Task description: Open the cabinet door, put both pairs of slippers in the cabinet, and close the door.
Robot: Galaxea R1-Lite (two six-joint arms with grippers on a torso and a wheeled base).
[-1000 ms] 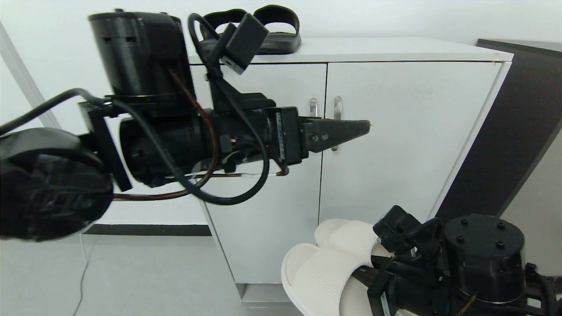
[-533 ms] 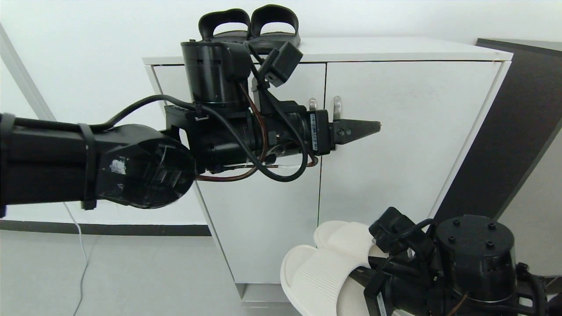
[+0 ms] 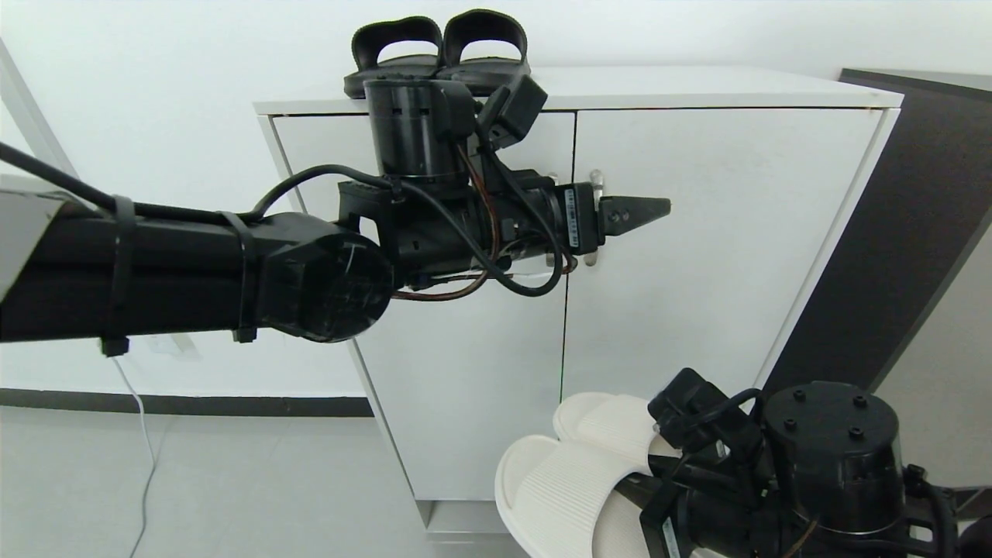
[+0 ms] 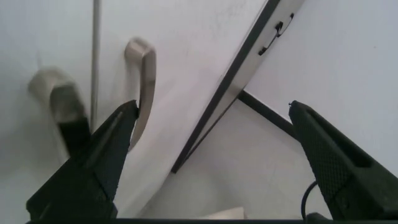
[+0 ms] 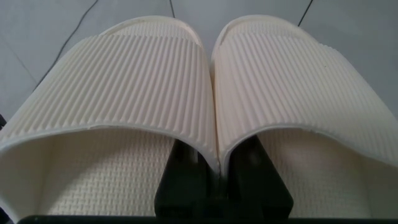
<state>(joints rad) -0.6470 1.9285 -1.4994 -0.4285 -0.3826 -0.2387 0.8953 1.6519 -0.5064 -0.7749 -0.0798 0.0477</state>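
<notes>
Cabinet (image 3: 721, 232) doors are shut. Left gripper (image 3: 655, 208), jaws spread, hovers beside a door handle (image 4: 143, 74). Right gripper (image 5: 216, 171) clamps the white slippers (image 3: 566, 480) low before the cabinet. Black slippers (image 3: 438, 54) sit on top. The wrist label (image 3: 571, 217) is unreadable.

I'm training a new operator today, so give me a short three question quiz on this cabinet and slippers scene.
1. Fill in: the black slippers rest on ___ of the cabinet.
2. What does the right gripper hold? A) black slippers B) white slippers C) nothing
3. True or false: the left gripper is open near the door handles.
Key: 1 top; 2 B; 3 true.
</notes>
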